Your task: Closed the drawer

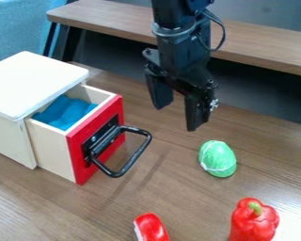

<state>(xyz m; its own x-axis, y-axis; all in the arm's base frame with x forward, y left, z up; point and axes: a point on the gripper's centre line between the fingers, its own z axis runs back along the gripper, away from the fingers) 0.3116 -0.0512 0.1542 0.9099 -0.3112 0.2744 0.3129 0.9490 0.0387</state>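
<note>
Gripper (176,117) hung released, jaws apart, R of part-open drawer (75,155) w/ blue cloth (65,112); red pepper (252,225) sat nr R.

We are viewing the cabinet (34,82) cut off at left, and the red pepper (252,223) and red object (152,228) cropped at the near edge.

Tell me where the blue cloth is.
In the camera view, the blue cloth lies inside the open drawer at left, between its red front and the box's white top.
</note>
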